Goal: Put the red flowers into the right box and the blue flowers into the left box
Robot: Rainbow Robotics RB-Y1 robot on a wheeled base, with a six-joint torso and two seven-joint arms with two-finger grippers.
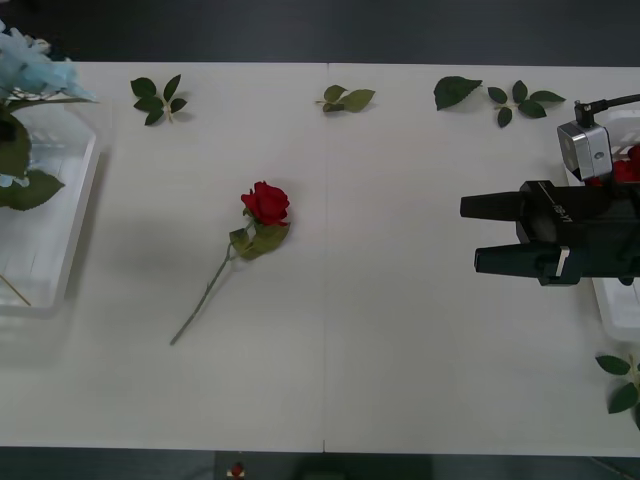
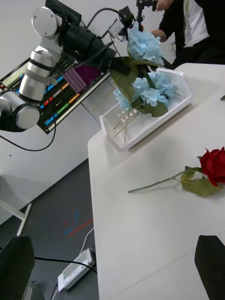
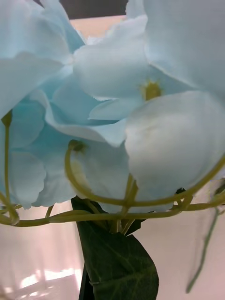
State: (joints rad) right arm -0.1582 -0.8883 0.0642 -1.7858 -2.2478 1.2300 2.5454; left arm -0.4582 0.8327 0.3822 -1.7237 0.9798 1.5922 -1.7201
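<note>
One red flower (image 1: 265, 203) is left on the bench (image 1: 400, 330), near the centre, its stem running toward 7 o'clock. The right claw (image 1: 478, 233) is held wide apart and empty at 3 o'clock of the bloom, well apart from it, in front of the right box (image 1: 612, 320). The left claw (image 2: 119, 65) is seen in the right wrist view above the left box (image 2: 176, 101), at 9 o'clock of the bench. It seems to be closed on a blue flower (image 2: 144, 44), though its fingers cannot be told clearly.

The thin stem may be missed or rolled away if the claw is closed too high. The blue flower may be caught on the blooms already in the box.

The bench is white and smooth, with loose leaf sprigs (image 1: 158, 98) along the far edge. A dark floor is seen beside it.
</note>
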